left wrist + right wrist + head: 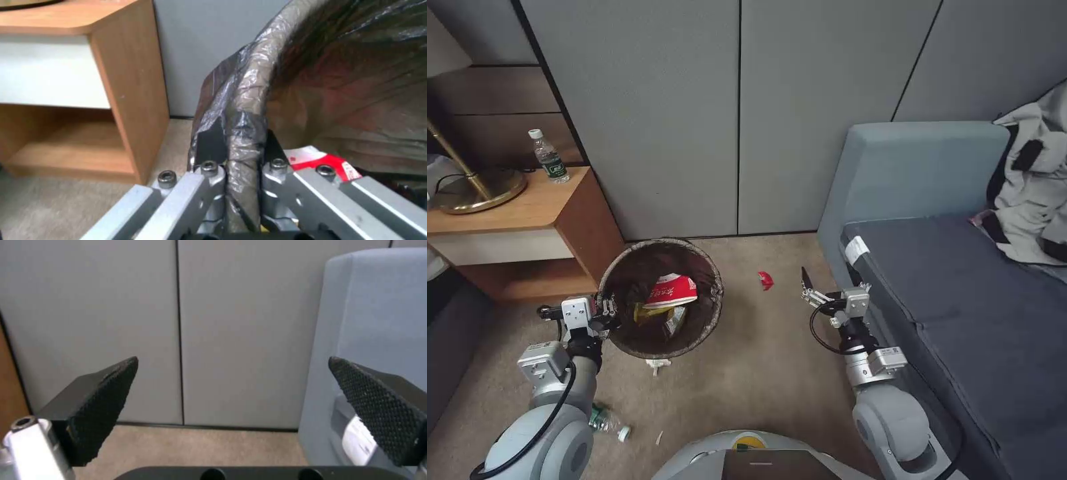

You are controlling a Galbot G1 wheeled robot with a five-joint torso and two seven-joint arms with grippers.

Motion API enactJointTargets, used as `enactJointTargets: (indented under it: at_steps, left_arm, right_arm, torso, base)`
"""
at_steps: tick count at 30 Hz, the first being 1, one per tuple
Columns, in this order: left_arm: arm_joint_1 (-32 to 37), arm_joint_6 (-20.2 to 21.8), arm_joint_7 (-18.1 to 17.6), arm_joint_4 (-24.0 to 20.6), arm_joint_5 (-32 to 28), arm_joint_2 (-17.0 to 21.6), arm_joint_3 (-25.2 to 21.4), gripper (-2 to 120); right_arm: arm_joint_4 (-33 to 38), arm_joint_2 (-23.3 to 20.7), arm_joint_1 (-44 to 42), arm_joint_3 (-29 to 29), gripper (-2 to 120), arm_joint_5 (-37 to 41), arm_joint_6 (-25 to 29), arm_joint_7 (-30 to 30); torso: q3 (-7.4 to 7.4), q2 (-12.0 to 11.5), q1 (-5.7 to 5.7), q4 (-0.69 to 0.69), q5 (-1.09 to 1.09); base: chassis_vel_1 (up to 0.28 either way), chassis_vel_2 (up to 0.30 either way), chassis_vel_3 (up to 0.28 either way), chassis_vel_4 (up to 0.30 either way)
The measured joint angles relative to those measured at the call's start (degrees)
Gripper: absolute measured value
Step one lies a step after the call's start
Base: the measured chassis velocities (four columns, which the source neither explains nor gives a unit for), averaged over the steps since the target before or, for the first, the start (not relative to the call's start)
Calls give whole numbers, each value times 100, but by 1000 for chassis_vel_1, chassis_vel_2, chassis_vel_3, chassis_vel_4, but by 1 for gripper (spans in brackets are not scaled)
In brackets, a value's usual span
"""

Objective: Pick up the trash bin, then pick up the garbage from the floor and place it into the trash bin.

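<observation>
Trash bin [707,320] sits left of centre in my head view, round, lined with a dark brown crinkly plastic bag folded over the rim, mouth tilted up toward my camera. Inside I see a red-and-white paper cup lying on its side and a yellow wrapper [650,313] under it. My left gripper [608,308] is clamped onto the bin's rim at its left edge; in the left wrist view the glossy bag-covered rim [242,133] runs between the two black pads [209,146], one inside and one outside the wall.

Red scrap [766,280] lies on the beige carpet, centre of the head view, between the bin and my right gripper [807,288]. That gripper hovers at centre right beside the blue-grey sofa [960,300], jaws spread wide apart, nothing between them; the right wrist view shows its textured black pads [106,403] far apart, aimed at the grey wall panels [178,323].

White tissue [658,364] lies on the carpet just below the bin. Small green-labelled bottle [606,420] lies on its side at lower left, cap toward lower right, partly behind my left arm. Wooden nightstand [527,220] at the left.
</observation>
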Motion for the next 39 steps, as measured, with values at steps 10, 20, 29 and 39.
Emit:
enactJointTargets:
  at_steps: [10, 20, 29, 39]
  left_arm:
    - [23, -5, 0, 0, 2, 1, -14, 3]
    - [37, -7, -1, 0, 4, -1, -37, 3]
    - [55, -13, -4, 0, 3, -13, -42, 3]
    - [51, -13, -9, 0, -27, 54, -47, 3]
  right_arm:
    - [-53, -61, 25, -34, 100, -39, 28, -14]
    - [-416, -464, 475, -144, 100, 230, -154, -9]
    - [-880, -793, 957, -425, 100, 688, -382, -31]
    - [-2147, -1006, 1804, -1125, 100, 1032, -580, -299]
  torso:
    - [0, 0, 0, -1, 0]
    - [0, 0, 0, -2, 1]
    - [0, 0, 0, -1, 1]
    - [0, 0, 0, -1, 1]
  base:
    - [-83, 84, 81, -85]
    - [0, 0, 0, 0]
    - [0, 0, 0, 0]
    - [0, 0, 0, 0]
